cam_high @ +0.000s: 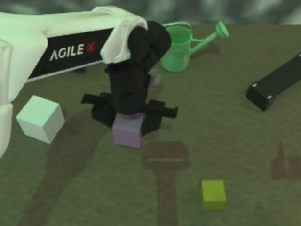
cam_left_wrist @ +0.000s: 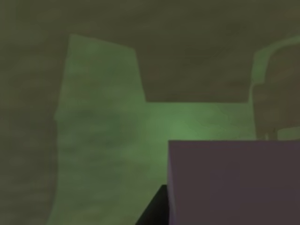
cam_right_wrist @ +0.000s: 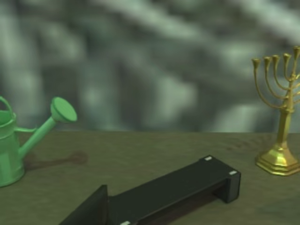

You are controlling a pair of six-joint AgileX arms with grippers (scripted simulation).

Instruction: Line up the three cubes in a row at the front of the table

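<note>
Gripper of left arm [cam_high: 128,117] pinching lilac-pink cube [cam_high: 127,130] mid-table [cam_high: 225,141]; right gripper unseen.

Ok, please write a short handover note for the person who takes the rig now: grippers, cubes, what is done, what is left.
Left gripper: at the table's middle, over the lilac-pink cube, fingers either side of it; the cube is grasped.
Right arm: not in the top view; its gripper is not visible.
Pale mint-white cube: on the table's left side.
Yellow-green cube: front, right of centre.
Done: no row yet.
Left: bring the lilac-pink and mint-white cubes forward, probably in line with the yellow-green one.
</note>
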